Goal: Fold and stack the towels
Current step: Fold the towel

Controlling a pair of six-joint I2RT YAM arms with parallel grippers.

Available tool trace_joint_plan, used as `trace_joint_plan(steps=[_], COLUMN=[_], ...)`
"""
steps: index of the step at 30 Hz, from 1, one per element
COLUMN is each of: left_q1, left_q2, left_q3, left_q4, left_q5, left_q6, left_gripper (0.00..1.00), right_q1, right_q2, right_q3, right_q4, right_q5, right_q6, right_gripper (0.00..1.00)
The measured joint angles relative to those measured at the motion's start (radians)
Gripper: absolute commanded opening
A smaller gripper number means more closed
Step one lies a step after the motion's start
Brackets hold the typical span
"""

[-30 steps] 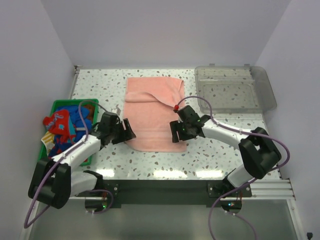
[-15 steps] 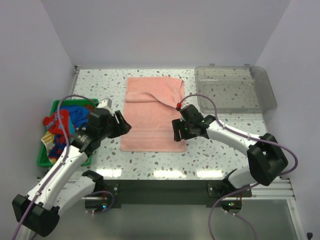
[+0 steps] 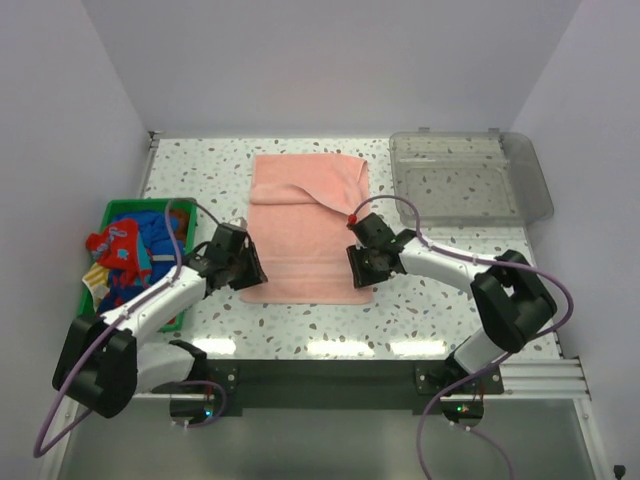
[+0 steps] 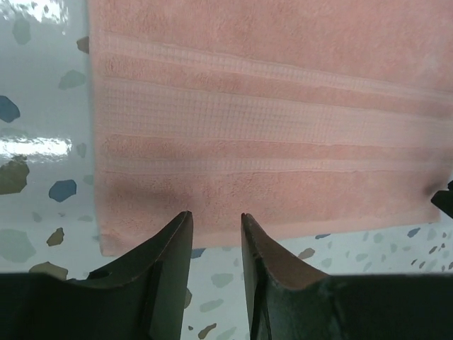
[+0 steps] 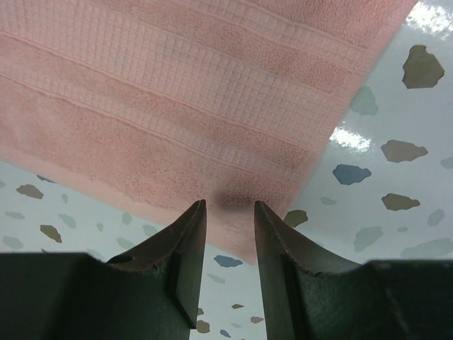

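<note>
A salmon pink towel point(image 3: 305, 225) lies spread on the table, with a fold across its far part. My left gripper point(image 3: 250, 274) is down at its near left corner. In the left wrist view that gripper point(image 4: 216, 215) is open by a narrow gap, its tips over the pink towel's point(image 4: 269, 106) near edge, with nothing pinched. My right gripper point(image 3: 361, 268) is at the near right corner. The right wrist view shows it point(image 5: 228, 204) open too, tips just above the towel's point(image 5: 177, 106) corner. More towels, blue point(image 3: 157, 228) and red-patterned point(image 3: 118, 245), are heaped in the basket.
A green plastic basket point(image 3: 118, 207) stands at the left edge of the speckled table point(image 3: 200, 170). A clear plastic tray point(image 3: 465, 180) sits at the back right. Grey walls close in the table on three sides.
Both grippers' jaws have narrowed. The left arm rose, then came back down at the towel's near left corner, which now lies further left. The right gripper stayed at the near right corner.
</note>
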Motion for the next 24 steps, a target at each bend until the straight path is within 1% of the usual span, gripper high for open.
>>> trace_joint_plan(steps=[6,10,13,16,17,18,20,22,24], left_q1=[-0.004,-0.014,-0.029,-0.035,-0.035,-0.035,-0.035,-0.035,-0.034], left_q2=[-0.006,-0.109,-0.191,-0.262,-0.278,-0.287,-0.282,-0.256,-0.204], left_q3=[-0.156,-0.243,-0.288,-0.296,-0.289,-0.275,-0.217,-0.143,-0.047], left_q4=[0.042,0.080,0.066,0.011,-0.011,-0.033,-0.074,-0.091,-0.089], left_q5=[0.047,0.073,0.083,0.085,0.082,0.077,0.066,0.052,0.032], left_q6=[-0.044,-0.109,-0.155,-0.182,-0.185,-0.184,-0.183,-0.179,-0.167], left_gripper=[0.37,0.36,0.36,0.45,0.53,0.57,0.65,0.68,0.75], right_q1=[0.000,0.000,0.000,0.000,0.000,0.000,0.000,0.000,0.000], right_q2=[0.010,0.000,-0.014,-0.040,-0.053,-0.068,-0.084,-0.086,-0.080], right_q3=[-0.034,-0.057,-0.067,-0.070,-0.067,-0.060,-0.012,0.067,0.166], right_q4=[-0.027,-0.056,-0.076,-0.122,-0.140,-0.160,-0.209,-0.224,-0.222], right_q5=[0.005,0.029,0.039,0.058,0.063,0.072,0.084,0.093,0.109], right_q6=[0.014,0.034,0.043,0.039,0.034,0.029,0.007,-0.026,-0.068], right_gripper=[0.36,0.36,0.36,0.41,0.43,0.45,0.50,0.52,0.55])
